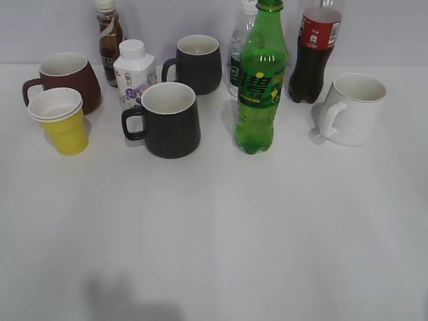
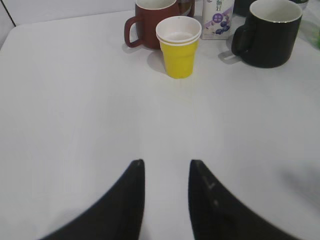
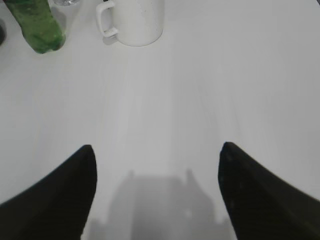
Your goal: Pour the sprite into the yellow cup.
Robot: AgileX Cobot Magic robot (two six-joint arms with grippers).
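The sprite [image 1: 259,80], a tall green bottle with a green cap, stands upright right of centre; its lower part shows at the top left of the right wrist view [image 3: 36,24]. The yellow cup [image 1: 61,120] stands at the left, in front of a dark red mug; it also shows in the left wrist view [image 2: 178,46]. My left gripper [image 2: 166,163] is open and empty over bare table, well short of the cup. My right gripper [image 3: 157,147] is wide open and empty, well short of the bottle. Neither gripper shows in the exterior view.
A dark red mug [image 1: 67,79], two black mugs [image 1: 167,119] [image 1: 197,63], a white mug [image 1: 353,108], a cola bottle [image 1: 315,50], a clear water bottle [image 1: 239,47], a small white bottle [image 1: 133,72] and a brown drink bottle [image 1: 109,37] stand along the back.
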